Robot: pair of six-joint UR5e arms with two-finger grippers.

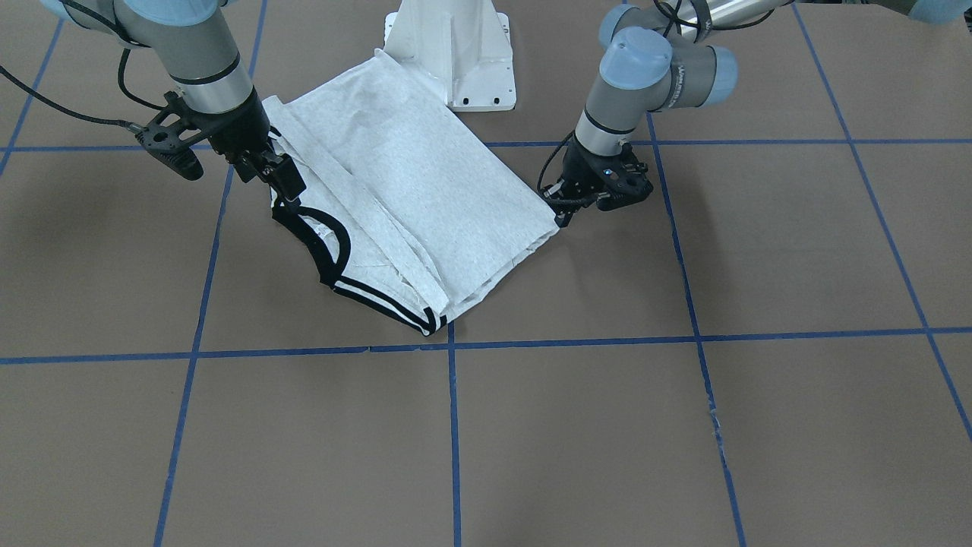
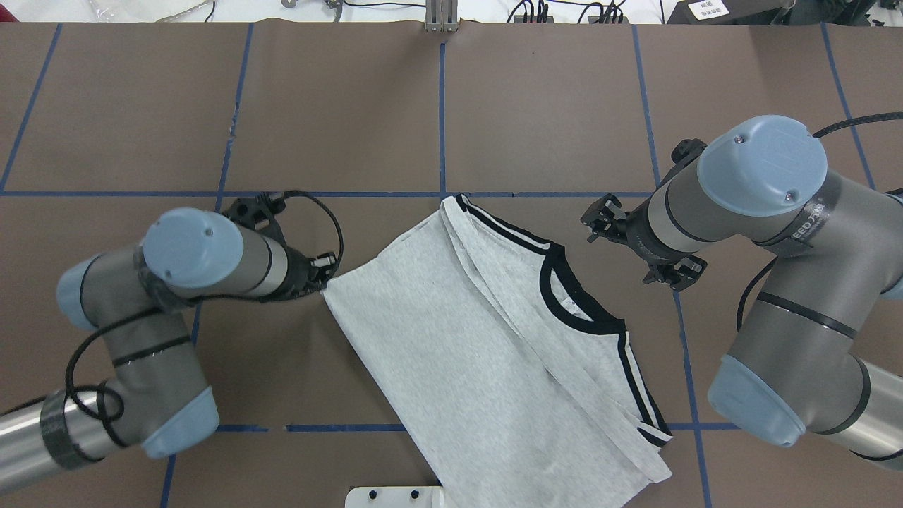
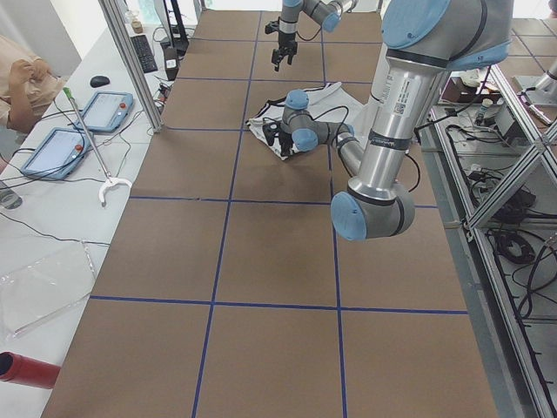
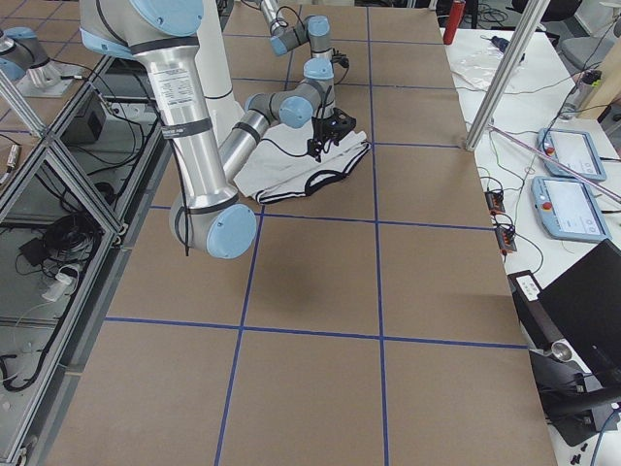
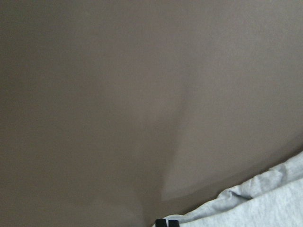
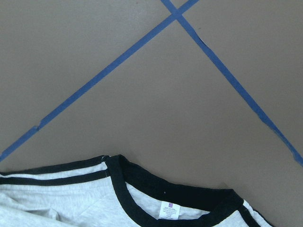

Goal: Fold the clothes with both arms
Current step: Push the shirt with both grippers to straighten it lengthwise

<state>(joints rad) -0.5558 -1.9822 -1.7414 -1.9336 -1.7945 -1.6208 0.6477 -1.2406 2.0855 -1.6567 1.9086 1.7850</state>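
One T-shirt (image 2: 458,339) is laid folded on the table (image 2: 536,106), its near edge by one white pedestal (image 2: 395,497). Two hands are present. The left hand (image 2: 326,277) is pressed together, pinching one hem corner; the cloth extends to its right. Farther out, the right hand (image 2: 598,220) is spread, with one black collar (image 2: 564,296) just nearer than it. Two black stripes are seen on each shoulder.

The T-shirt (image 2: 458,339) runs off the overhead view's bottom edge
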